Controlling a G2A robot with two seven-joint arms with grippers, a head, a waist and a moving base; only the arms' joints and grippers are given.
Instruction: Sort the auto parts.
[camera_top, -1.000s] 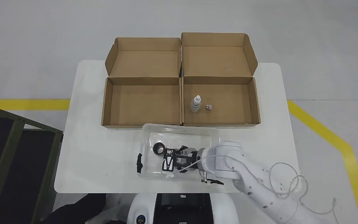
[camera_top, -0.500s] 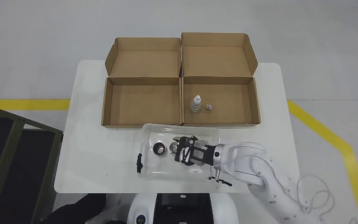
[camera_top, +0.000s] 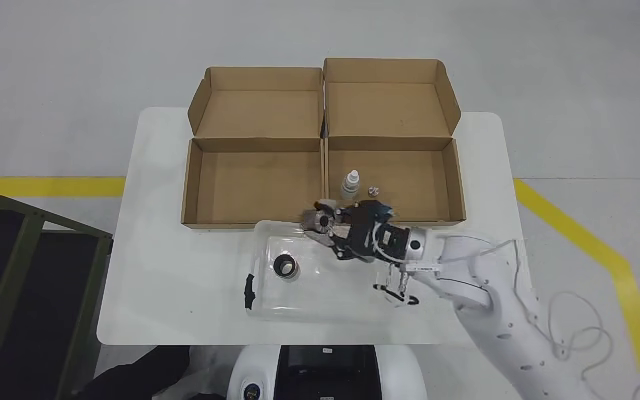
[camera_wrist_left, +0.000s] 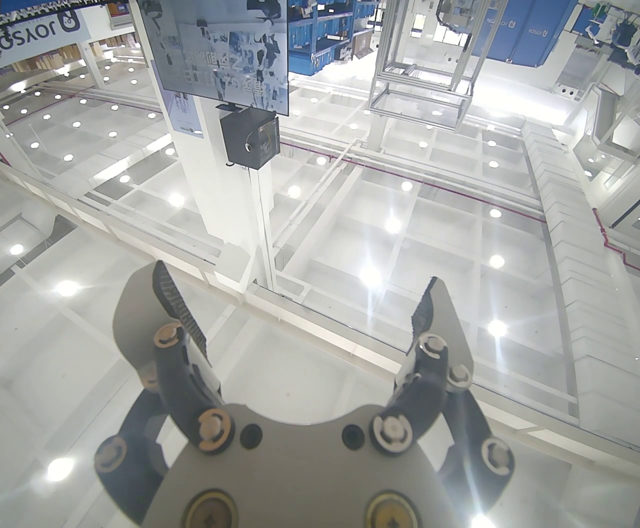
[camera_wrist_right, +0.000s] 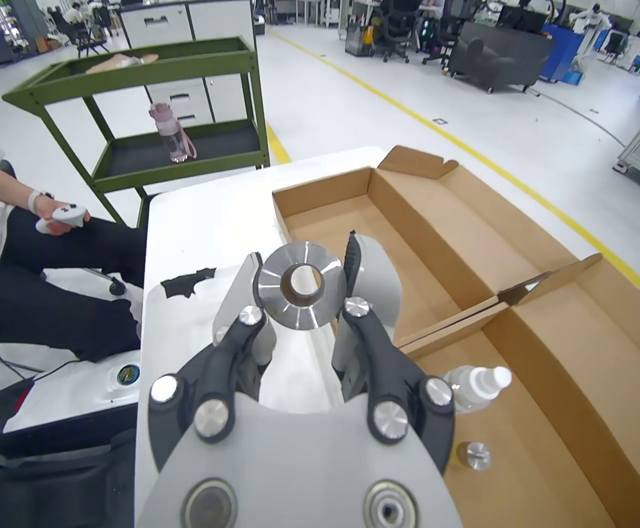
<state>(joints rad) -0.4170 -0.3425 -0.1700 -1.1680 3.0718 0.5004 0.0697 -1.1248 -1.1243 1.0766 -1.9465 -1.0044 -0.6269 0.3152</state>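
My right gripper (camera_top: 327, 222) (camera_wrist_right: 301, 285) is shut on a round silver metal part with a centre hole (camera_wrist_right: 301, 291) (camera_top: 324, 218), held above the far edge of the clear plastic tray (camera_top: 268, 300), close to the near walls of the two cardboard boxes. Inside the tray lies a dark metal ring (camera_top: 286, 266). The right box (camera_top: 440, 190) holds a small white bottle (camera_top: 350, 184) (camera_wrist_right: 472, 385) and a small silver cylinder (camera_top: 373, 190) (camera_wrist_right: 474, 455). The left box (camera_top: 255, 187) (camera_wrist_right: 350, 220) has nothing in it. My left gripper (camera_wrist_left: 300, 310) is open, pointing up at a ceiling.
A black strip (camera_top: 249, 290) (camera_wrist_right: 187, 282) lies at the tray's left edge. Both boxes have their lids (camera_top: 390, 97) folded back at the table's far side. A green cart (camera_wrist_right: 150, 110) stands off the table's left side.
My right gripper has lifted the silver part out of the tray and carried it away from the robot, to the tray's far edge by the boxes.
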